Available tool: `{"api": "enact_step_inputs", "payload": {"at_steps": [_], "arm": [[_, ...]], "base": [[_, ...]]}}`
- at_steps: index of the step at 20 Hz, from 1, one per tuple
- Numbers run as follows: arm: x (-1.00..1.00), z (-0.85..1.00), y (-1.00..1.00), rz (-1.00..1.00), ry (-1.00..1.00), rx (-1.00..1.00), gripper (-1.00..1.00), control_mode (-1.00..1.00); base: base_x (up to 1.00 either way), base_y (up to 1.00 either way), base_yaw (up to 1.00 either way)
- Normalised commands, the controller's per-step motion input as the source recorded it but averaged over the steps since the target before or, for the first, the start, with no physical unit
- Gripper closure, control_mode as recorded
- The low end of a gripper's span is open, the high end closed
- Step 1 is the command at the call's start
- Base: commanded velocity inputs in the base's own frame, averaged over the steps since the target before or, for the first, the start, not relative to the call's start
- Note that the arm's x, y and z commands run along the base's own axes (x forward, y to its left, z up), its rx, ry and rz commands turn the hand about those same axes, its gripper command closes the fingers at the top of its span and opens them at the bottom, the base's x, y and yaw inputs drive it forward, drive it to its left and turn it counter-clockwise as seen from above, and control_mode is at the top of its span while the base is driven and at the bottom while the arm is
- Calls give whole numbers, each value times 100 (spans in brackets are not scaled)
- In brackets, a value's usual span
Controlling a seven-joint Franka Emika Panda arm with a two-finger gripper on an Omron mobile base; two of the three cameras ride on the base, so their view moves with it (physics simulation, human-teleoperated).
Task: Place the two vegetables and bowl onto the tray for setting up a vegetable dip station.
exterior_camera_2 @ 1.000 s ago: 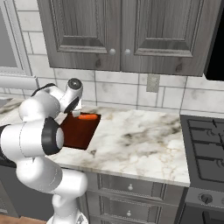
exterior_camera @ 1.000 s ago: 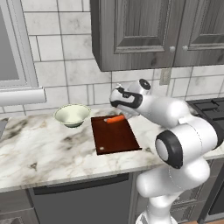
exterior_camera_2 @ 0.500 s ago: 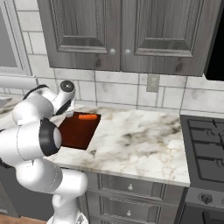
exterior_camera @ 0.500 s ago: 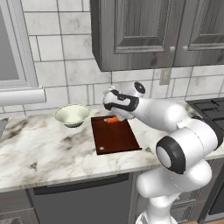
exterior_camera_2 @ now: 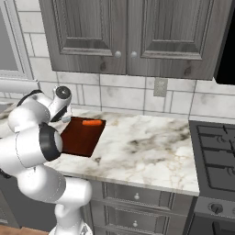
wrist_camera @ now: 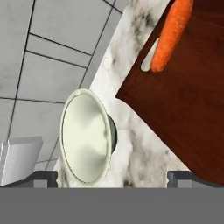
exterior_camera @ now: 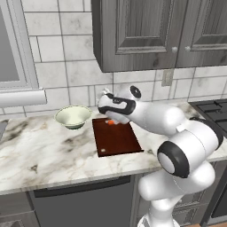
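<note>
Marble counter (exterior_camera: 44, 150) holds the tray (exterior_camera: 116, 141) with only the carrot (exterior_camera_2: 92, 122) aboard; bowl (exterior_camera: 73, 116) waits beside it, gripper (wrist_camera: 113, 176) spread and empty.

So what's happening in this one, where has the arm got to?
The white arm is setting up a dip station on the marble counter. The carrot already lies on the tray, at its far end by the slot handle. The bowl sits on the counter beside the tray, not yet on it. The gripper, jaws open and empty, hangs over the tray's far end with the bowl ahead of it, so the bowl looks like the next pick. The green vegetable cannot be made out here.
</note>
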Motion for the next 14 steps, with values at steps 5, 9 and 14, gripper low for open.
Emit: {"api": "enact_step_inputs", "payload": {"at_steps": [5, 9, 14], "arm": [[0, 0, 25, 3, -3, 0, -100, -100], [0, -7, 17, 3, -1, 0, -100, -100], [0, -14, 17, 3, -2, 0, -100, -100]], "base": [[0, 0, 0], [0, 0, 0], [0, 0, 0]]}}
